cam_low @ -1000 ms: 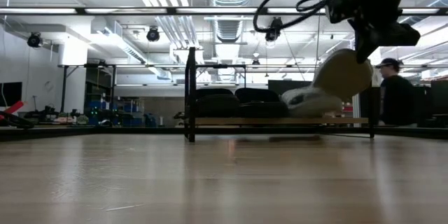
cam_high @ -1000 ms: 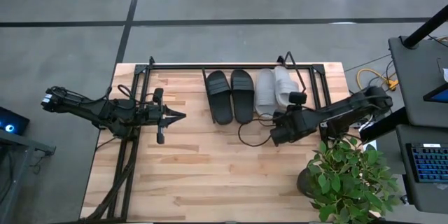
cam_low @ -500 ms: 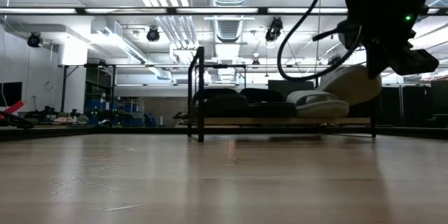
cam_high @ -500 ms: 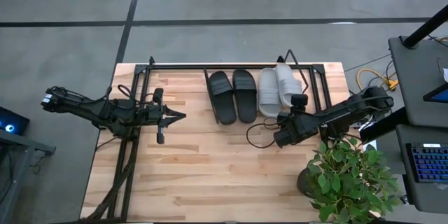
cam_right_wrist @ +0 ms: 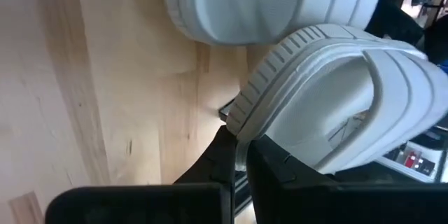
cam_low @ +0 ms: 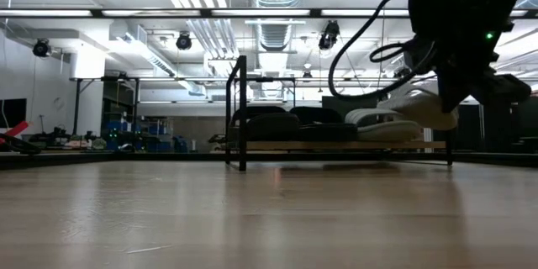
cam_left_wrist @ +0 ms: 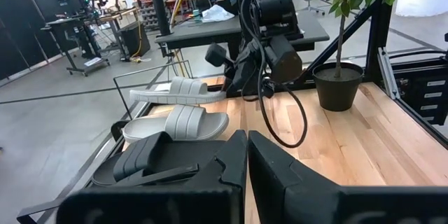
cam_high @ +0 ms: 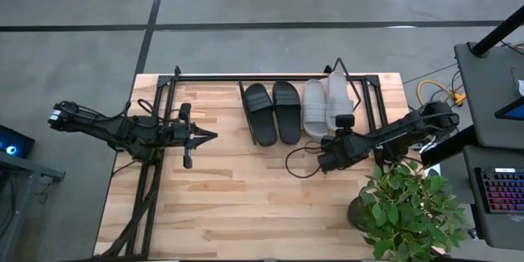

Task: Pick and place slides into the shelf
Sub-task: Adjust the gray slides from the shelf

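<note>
Slides are nearly all home: in the high view two black slides (cam_high: 271, 112) and one grey slide (cam_high: 314, 108) lie side by side on the shelf (cam_high: 372, 98) in the upper middle of the frame, and the last grey slide (cam_high: 338, 98) hangs just right of its mate. Right end effector (cam_high: 339, 121) has its fingers clamped on that slide's near edge; the right wrist view shows the ribbed sole rim pinched between the dark fingers (cam_right_wrist: 224, 155), and the low view shows the slide (cam_low: 424, 108) raised slightly above the shelf board at the frame's right, not yet resting. So the step in hand looks like the final placement. Next move, as I judge it: lower it flat beside its mate, then release without dragging it. Long axes run top to bottom in the overhead frame, parallel to one another; I cannot say for sure which end is the toe. Left end effector (cam_high: 202, 136) waits over the worktop (cam_high: 246, 205) at centre left, fingers together, holding nothing, well apart from the shelf's contents.
</note>
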Robot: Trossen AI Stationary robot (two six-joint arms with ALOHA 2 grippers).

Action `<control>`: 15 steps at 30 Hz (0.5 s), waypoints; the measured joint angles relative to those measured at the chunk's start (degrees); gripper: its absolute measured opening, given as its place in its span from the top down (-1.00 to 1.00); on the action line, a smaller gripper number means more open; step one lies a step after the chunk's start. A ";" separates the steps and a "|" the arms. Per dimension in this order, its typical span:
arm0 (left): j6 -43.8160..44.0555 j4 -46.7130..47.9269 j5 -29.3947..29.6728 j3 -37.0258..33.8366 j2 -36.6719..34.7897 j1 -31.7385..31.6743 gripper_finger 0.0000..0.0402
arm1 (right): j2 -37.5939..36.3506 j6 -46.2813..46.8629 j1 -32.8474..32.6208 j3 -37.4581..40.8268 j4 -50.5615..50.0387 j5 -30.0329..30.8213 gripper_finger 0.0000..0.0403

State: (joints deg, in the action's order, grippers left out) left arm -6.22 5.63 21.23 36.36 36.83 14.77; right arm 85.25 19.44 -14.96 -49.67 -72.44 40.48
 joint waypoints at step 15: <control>0.00 0.00 0.00 0.00 0.00 0.01 1.00 | -3.72 -1.43 0.00 0.53 10.85 -1.49 0.95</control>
State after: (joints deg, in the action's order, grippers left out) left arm -6.22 5.63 21.23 36.36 36.83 14.78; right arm 81.54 18.01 -14.96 -49.15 -61.59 38.99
